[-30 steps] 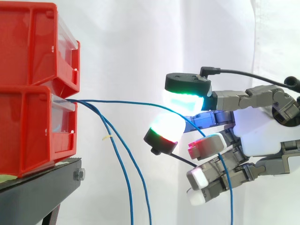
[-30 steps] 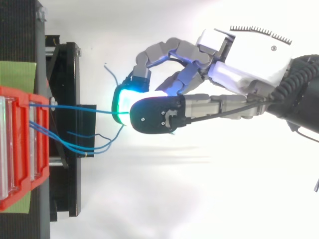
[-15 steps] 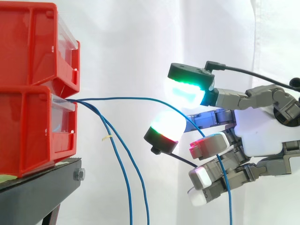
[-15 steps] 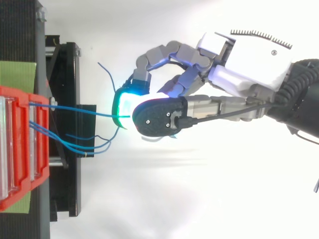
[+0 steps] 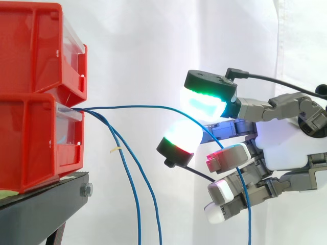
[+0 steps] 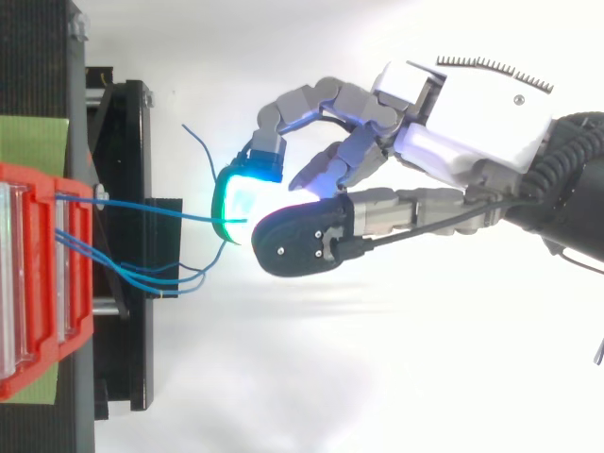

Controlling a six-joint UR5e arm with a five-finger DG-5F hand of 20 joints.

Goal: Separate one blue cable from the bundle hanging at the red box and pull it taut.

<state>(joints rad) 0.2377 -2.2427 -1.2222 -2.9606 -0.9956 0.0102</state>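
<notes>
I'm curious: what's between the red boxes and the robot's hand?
In the side view, one blue cable arches across to the hand; other cables hang down.

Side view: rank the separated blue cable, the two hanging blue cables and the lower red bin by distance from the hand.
1. Separated blue cable: arches right, reaching the hand.
2. Hanging blue cables: middle, drooping down.
3. Lower red bin: far left.

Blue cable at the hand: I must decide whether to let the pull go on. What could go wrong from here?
1. The thin blue cable runs loose between the hand's parted glowing pads; it may slip out when pulled.
2. Two other blue cables hang from the stacked red plastic bins close by; a closing hand might snag one.
</notes>
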